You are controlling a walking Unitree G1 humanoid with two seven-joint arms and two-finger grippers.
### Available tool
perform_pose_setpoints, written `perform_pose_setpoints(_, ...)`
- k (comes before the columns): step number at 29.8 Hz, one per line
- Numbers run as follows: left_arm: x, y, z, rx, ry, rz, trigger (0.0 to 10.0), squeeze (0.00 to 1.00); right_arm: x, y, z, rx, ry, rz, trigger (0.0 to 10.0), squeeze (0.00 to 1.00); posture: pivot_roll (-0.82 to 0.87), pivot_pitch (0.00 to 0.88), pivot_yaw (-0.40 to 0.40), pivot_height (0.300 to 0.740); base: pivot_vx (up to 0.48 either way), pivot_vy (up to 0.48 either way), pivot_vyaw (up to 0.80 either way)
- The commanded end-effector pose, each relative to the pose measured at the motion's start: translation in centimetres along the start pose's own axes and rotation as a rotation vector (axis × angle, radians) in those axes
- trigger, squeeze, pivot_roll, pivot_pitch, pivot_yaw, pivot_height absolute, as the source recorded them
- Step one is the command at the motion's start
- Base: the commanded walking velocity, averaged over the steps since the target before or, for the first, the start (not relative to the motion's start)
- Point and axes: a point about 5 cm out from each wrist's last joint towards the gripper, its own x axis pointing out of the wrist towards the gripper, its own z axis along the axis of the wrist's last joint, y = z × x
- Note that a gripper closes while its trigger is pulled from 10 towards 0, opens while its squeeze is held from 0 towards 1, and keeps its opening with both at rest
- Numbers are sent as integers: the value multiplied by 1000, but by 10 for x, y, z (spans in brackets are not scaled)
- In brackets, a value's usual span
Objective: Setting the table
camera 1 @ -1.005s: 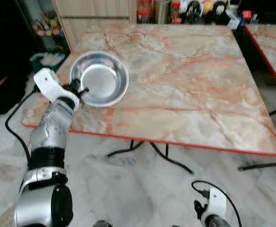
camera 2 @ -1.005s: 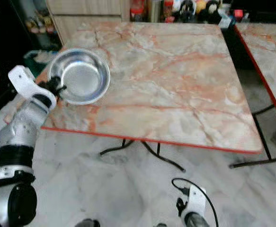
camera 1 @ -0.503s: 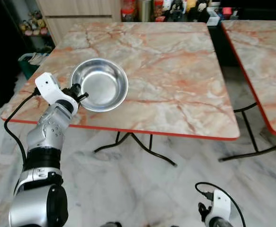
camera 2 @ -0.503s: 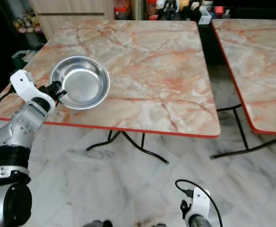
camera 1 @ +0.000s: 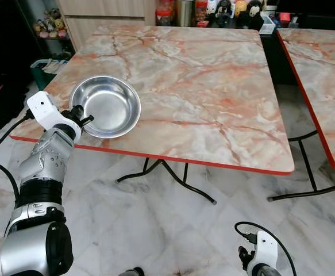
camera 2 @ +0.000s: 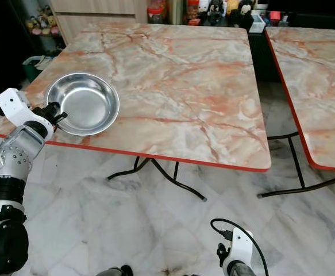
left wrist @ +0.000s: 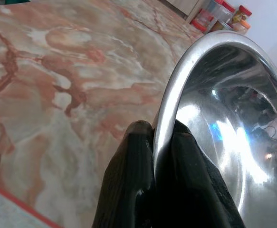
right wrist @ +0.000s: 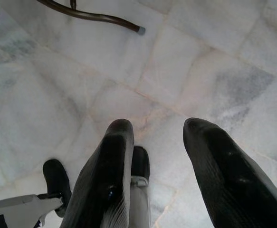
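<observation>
Bowl (camera 1: 105, 106) of shiny steel, pinched at its near rim by the left gripper (camera 1: 82, 120), one finger inside the wall and one outside, as seen close up where the black fingers (left wrist: 137, 156) squeeze the thin metal edge. Held above the near-left corner of the marble table (camera 1: 213, 86), just inside the red-trimmed edge; raised clear of the table top. Empty, upright, mouth up. Probably the placing step of the table setting: bowl carried to a spot and about to be set down. Next move likely calling for a gentle lowering until the base sits flat on the marble, then a parting of the fingers and a withdrawal back toward the robot without dragging the rim along. Some risk of a tip or skid, given a one-sided rim pinch on slick metal so close to the table edge. Right gripper (right wrist: 162, 156) hanging idle low over the pale floor tiles (right wrist: 214, 57), fingers spread apart and holding nothing.
</observation>
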Motion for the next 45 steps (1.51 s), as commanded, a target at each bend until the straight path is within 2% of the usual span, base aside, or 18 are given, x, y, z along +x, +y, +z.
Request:
perform_pose_setpoints(1, 2, -5, 11, 11, -40, -20, 10000, 0, -1, 0, -4, 6, 22, 3, 10000, 0, 82, 110, 17, 740, 300, 0, 0)
perform_pose_setpoints(25, 0, -12, 7, 10, -24, -71, 10000, 0, 0, -1, -3, -6, 23, 13, 10000, 0, 81, 120, 11, 740, 271, 0, 0)
perform_pose_setpoints(30, -3, -10, 2, -60, 66, -80, 10000, 0, 0, -1, -3, -7, 27, 15, 10000, 0, 82, 125, 14, 740, 0, 0, 0)
perform_pose_setpoints(36, -8, -9, 0, -85, 149, -96, 10000, 0, 0, 0, -4, -8, 30, 19, 10000, 0, 84, 127, 15, 740, 0, 0, 0)
perform_pose_setpoints(45, -10, -18, -12, -61, 317, -129, 10000, 0, 0, 0, -3, -25, 35, 31, 10000, 0, 85, 128, 18, 740, 0, 0, 0)
